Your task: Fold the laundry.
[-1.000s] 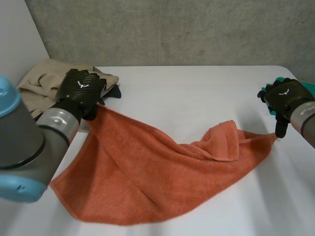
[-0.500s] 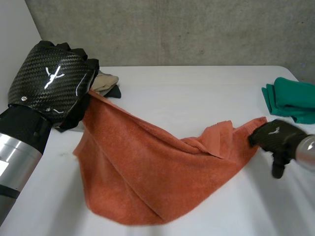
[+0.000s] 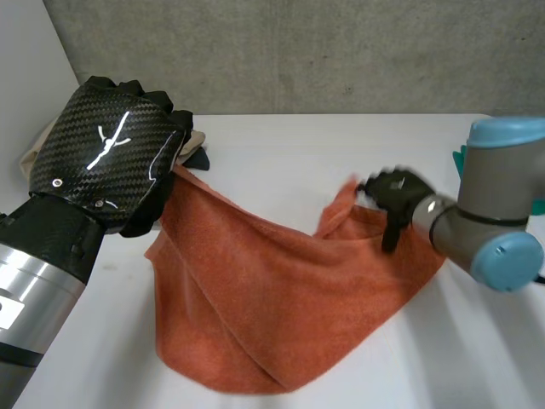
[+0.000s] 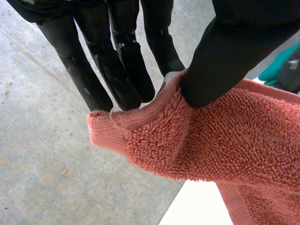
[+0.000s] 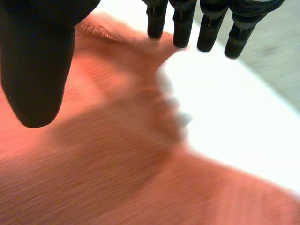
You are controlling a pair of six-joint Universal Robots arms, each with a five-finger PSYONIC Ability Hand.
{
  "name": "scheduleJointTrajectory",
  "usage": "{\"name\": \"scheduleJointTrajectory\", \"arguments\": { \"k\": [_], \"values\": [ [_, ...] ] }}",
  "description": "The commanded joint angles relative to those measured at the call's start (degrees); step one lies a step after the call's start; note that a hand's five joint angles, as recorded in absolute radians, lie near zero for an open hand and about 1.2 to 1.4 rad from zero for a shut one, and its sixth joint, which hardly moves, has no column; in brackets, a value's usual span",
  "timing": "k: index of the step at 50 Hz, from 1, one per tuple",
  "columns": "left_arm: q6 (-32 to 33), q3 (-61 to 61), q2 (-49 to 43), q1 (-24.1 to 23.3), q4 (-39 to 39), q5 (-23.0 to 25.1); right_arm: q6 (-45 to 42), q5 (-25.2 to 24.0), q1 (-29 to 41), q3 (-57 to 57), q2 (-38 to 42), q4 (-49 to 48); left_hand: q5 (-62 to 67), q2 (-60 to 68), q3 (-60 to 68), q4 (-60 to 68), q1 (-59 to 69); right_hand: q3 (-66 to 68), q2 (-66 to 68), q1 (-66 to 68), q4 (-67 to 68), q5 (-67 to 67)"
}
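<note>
Left hand [image 3: 106, 153] is raised over the left part of the table [image 3: 281, 141], and it grasps one corner of the orange towel [image 3: 281, 315]. In the left wrist view this corner is pinched between the thumb [image 4: 234, 51] and the straight fingers [image 4: 126, 61], with the hem standing out a little beyond them. From this corner the towel hangs down and runs toward the front edge of the table, where its lower part lies flat on the surface.

The right hand [image 3: 396, 189] is at the opposite upper corner of the towel, near the middle of the table and toward its right side. There the cloth rises in a small peak just beside the hand. The right wrist view is blurred, but this hand is open and does not grasp the towel yet.

Beige clothes [image 3: 194, 138] lie at the far left corner of the table, behind the left hand. A green cloth [image 4: 274, 72] lies near the right edge, behind the right arm [image 3: 485, 213].
</note>
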Motion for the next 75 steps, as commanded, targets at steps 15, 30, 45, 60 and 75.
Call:
{"name": "scheduleJointTrajectory", "arguments": {
  "k": [15,30,45,60,75],
  "values": [
    [0.1,0.9,1.7,-0.5,0.1,0.1,-14.9,2.7,-4.8,3.7,-2.8,0.8,13.7,12.0,11.4,10.9,13.5,-3.1,-2.9,-3.2,-3.4,-3.3],
    [0.3,0.9,2.1,-0.5,0.1,-0.1,-20.5,8.1,-6.6,-1.2,4.9,-7.2,13.7,12.0,11.4,10.9,13.5,66.9,67.1,66.8,66.6,66.7],
    [0.7,6.4,4.7,5.7,-0.2,0.1,-22.6,6.6,-14.1,4.4,-28.5,5.3,13.7,12.0,11.4,10.9,13.5,66.9,67.1,66.8,66.6,66.7],
    [0.6,7.3,-9.6,16.3,-1.2,5.7,-23.4,-7.2,-20.3,2.3,-34.7,30.0,13.7,12.0,11.4,10.9,13.5,66.9,67.1,66.8,66.6,66.7],
    [3.6,42.7,-44.3,15.1,4.5,1.6,-7.6,-0.7,-20.0,-12.7,-15.7,3.4,13.7,12.0,11.4,10.9,13.5,66.9,67.1,66.8,66.6,66.7]
  ]
}}
